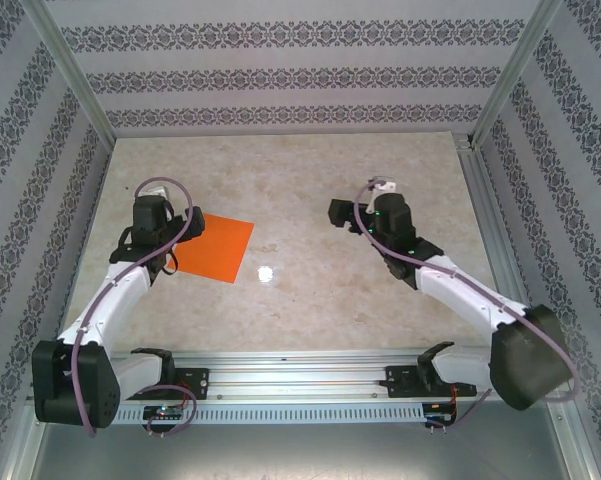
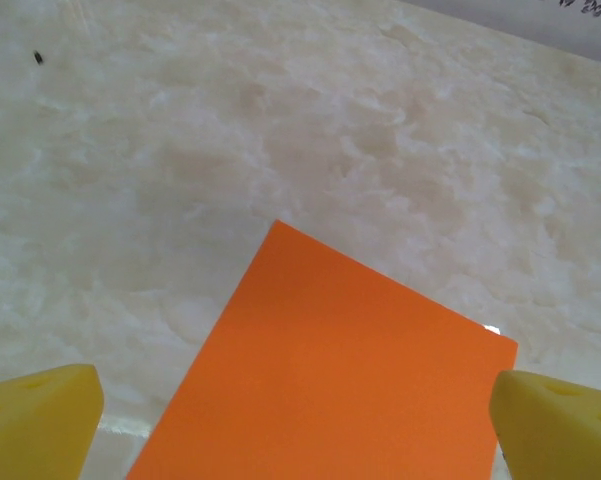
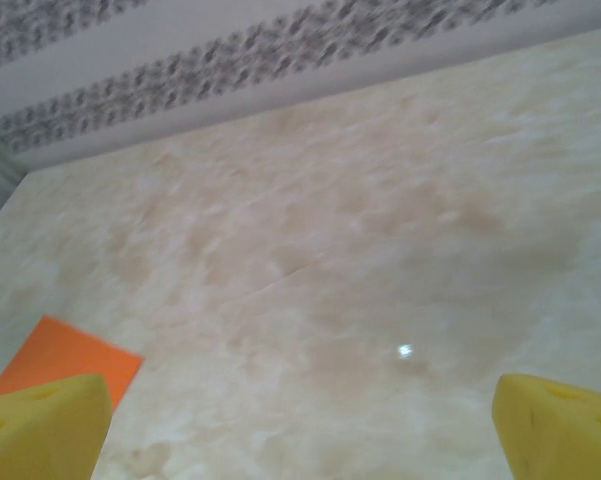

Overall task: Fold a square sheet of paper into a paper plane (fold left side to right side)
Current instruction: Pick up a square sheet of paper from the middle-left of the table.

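Orange and thin, the square sheet of paper (image 1: 215,248) is seen lying flat on the marble desk (image 1: 310,180), left of centre in the overhead view. It is judged light and floppy, best pinched at its left edge. The left hand (image 2: 298,430) is poised there, spread wide, empty; the right hand (image 3: 300,430), likewise, is held well apart.

Glossy beige marble-patterned surface (image 1: 310,170), thin bright orange square sheet of paper (image 1: 217,248) lying flat on its left half, sitting slightly askew to the surface's edges, small white glare (image 1: 265,272) shining just beside the sheet
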Tool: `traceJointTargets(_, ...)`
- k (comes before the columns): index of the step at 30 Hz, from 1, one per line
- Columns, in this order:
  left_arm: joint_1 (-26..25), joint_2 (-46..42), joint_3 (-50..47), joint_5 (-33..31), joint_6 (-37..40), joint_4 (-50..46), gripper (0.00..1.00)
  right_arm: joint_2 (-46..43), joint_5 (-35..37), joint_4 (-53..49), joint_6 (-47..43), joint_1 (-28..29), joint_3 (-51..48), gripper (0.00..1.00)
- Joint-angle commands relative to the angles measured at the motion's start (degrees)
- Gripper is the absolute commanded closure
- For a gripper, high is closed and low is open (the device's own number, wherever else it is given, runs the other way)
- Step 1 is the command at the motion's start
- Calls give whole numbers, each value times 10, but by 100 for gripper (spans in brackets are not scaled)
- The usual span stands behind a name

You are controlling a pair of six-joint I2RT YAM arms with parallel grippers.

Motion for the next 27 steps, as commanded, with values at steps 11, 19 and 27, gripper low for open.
traceJointTargets(11,129,112,22,239,-98,-73,0,388,5,-175,77,178,360,12)
traceJointTargets(19,138,156,9,300,-103,-34,14,557,18,-273,67,178,559,17)
traceJointTargets(27,138,182,-12,308,-110,-9,21,635,11,-314,70,180,663,18)
